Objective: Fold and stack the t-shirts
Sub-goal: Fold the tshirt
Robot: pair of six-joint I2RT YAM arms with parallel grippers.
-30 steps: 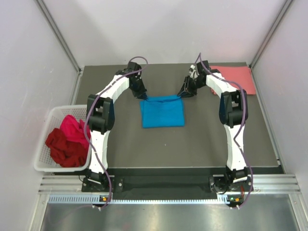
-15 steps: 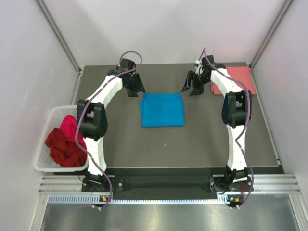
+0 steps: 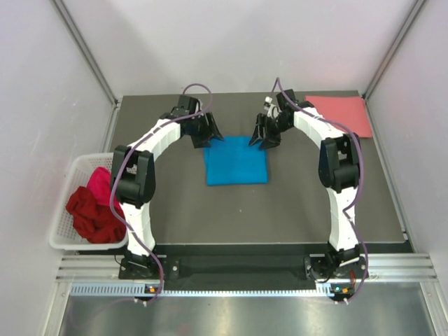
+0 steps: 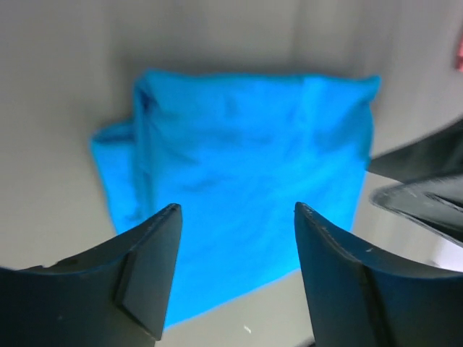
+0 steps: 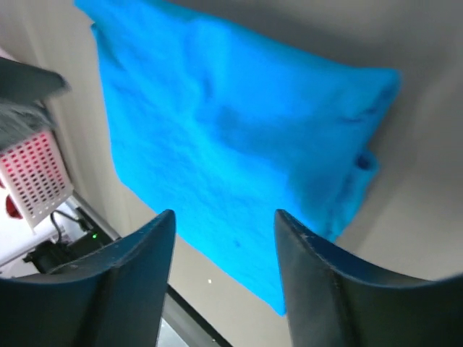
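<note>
Seen from above, a blue shirt (image 3: 236,160) lies folded into a neat square in the middle of the dark worktop (image 3: 294,210). The left fingers (image 3: 208,134) hang at its far left corner and the right fingers (image 3: 264,136) at its far right corner. From this height they are too small to show whether they touch the cloth.

A pink shirt (image 3: 343,115) lies folded flat at the far right corner of the worktop, its left edge hidden under the right arm. Beside the worktop on the left stands a white basket (image 3: 70,239). It holds a bunched red shirt (image 3: 92,215) and a magenta shirt (image 3: 102,183), both partly covered by the left arm.

The left wrist view shows its two fingers spread apart and holding nothing, with the blue shirt filling the gap between them. A loose under-layer sticks out along one side of the shirt. The right fingers are a dark blur cut off at the edge.

The right wrist view likewise shows its fingers parted and empty above the blue cloth. A small fold bulges at one edge, and a blurred corner of the basket is at the left.
</note>
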